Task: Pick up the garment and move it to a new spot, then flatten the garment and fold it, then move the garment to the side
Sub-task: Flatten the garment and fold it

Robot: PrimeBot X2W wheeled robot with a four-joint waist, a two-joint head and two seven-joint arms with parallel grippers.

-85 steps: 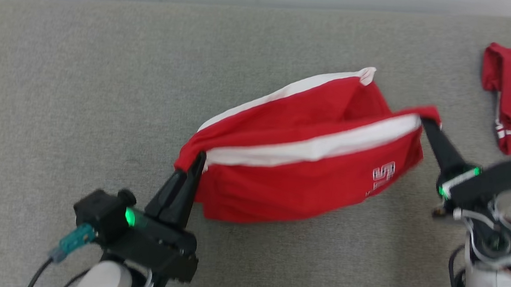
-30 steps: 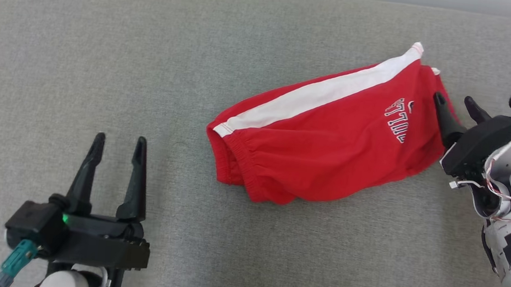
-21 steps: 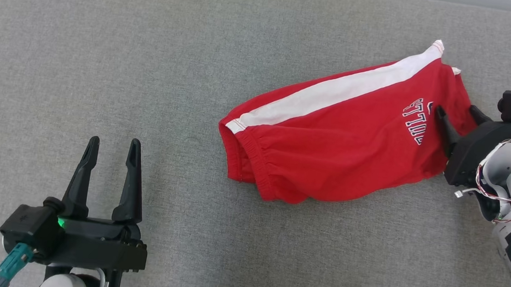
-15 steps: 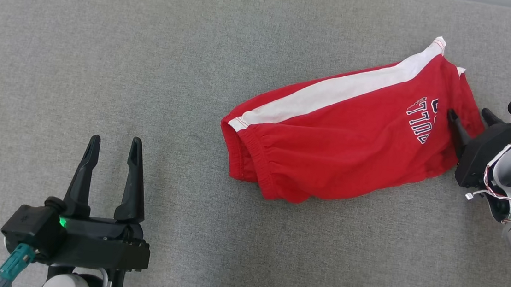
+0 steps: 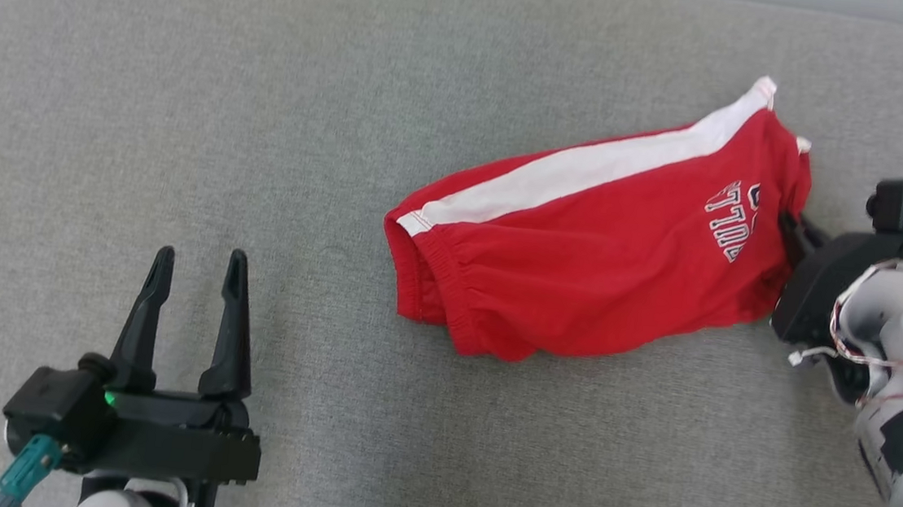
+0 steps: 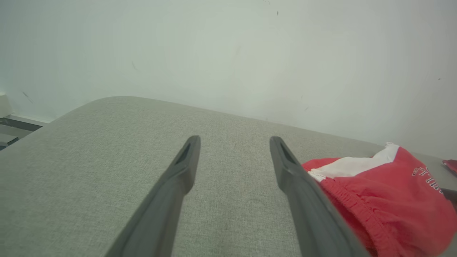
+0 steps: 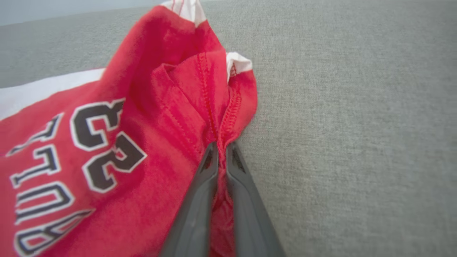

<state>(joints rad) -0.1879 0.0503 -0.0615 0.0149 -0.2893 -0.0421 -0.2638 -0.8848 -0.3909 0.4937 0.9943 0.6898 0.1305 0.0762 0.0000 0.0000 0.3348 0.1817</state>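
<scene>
Surface, head view: grey woven padding runs edge to edge, rounded at its far-left corner.
Garment, head view: red shorts lie right of centre on a slant, with the white stripe along the far side, the elastic waistband toward the left and the lettering at the leg end.
Left claw, head view: left gripper sits at lower left, fingers spread and empty, well apart from the cloth (parked, I judge, so the other arm can work alone).
Right claw, head view: right gripper reaches in from the right, its tips buried in the leg hem.
Cloth, left wrist view: the waistband end shows just right of the spread fingers, with a pale wall behind. A red sliver at the far right edge may be another cloth, but it is too small to tell.
Grip, right wrist view: both fingers are pressed together on a fold of the leg hem, a thin layer of red between them. Such a corner hold probably serves to drag or spread the leg flat.
Change, a second ago: the right fingers stood apart at the hem; now they pinch it.
Change, earliest frame: the shorts hung stretched between both grippers. Now they rest on the padding, and the left one has let go and drawn back.
</scene>
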